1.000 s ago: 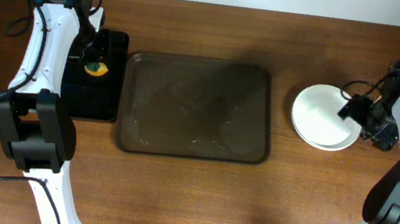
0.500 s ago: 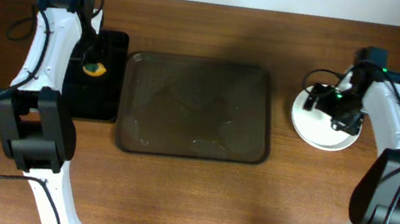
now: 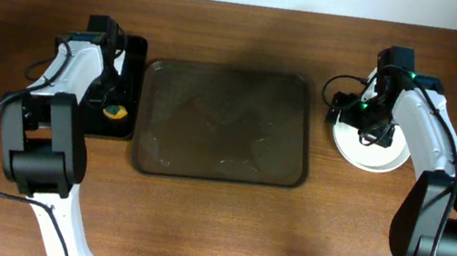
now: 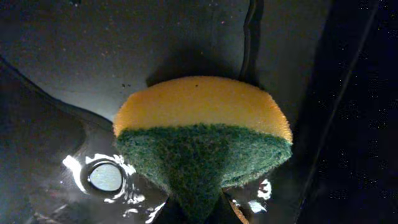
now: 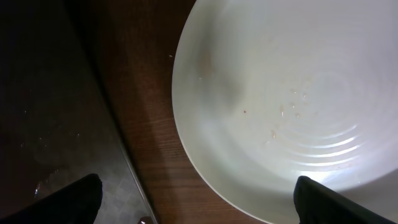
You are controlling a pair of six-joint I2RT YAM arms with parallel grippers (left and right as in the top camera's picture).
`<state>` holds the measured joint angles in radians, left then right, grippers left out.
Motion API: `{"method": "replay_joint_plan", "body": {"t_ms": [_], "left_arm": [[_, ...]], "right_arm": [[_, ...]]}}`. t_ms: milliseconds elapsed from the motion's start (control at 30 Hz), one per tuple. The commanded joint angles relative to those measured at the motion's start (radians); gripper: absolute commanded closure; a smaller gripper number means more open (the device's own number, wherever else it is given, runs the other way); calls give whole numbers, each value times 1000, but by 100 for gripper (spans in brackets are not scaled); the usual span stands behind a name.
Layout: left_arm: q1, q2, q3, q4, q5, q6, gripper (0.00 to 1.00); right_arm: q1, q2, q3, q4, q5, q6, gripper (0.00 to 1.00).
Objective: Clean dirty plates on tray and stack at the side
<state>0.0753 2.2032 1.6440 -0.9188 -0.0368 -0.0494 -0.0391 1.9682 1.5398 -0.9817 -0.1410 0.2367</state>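
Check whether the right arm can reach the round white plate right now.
Probably yes: the right gripper hangs open just above the round white plate, which lies uncovered on the wooden table beside the dark brown plastic tray.

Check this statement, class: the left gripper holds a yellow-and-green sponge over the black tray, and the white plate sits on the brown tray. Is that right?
Not quite. The overhead view shows the white plate resting on the table, just to the right of the brown tray, not on it. The part about the sponge stands as stated.
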Motion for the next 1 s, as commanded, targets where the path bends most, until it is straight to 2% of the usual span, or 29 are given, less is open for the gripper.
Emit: {"method": "replay_joint_plan", "body": {"t_ms": [0,67,133,233,300,333,467,700,733,833,967], "left_arm": [[5,9,-27,10,61,21,83],[5,9,-26,16,84,43,60],[5,9,-26,22,86,43,45],[5,9,-5,17,86,42,17],[5,7,42,-11,86,42,13],[5,5,67,-28,86,42,1],[6,1,198,-120,72,42,1],[9,1,404,-264,-69,43,1],[9,1,431,-283,-68,42,1],[9,-3,557,-370,-65,42,1],[6,-12,795,-510,-61,42,1]], "right_arm": [[6,-39,16,3,-6,3,1],[6,-39,16,6,-6,3,2],[6,-39,16,10,-6,3,2],[6,-39,16,12,-6,3,2],[6,-39,16,14,-6,3,2],[6,-39,16,14,-6,3,2],[6,-39,16,14,-6,3,2],[6,-45,17,11,-10,3,0],[10,-56,19,11,-11,3,4],[29,-119,39,11,-6,0,6],[60,-268,86,11,-6,-13,4]]}}
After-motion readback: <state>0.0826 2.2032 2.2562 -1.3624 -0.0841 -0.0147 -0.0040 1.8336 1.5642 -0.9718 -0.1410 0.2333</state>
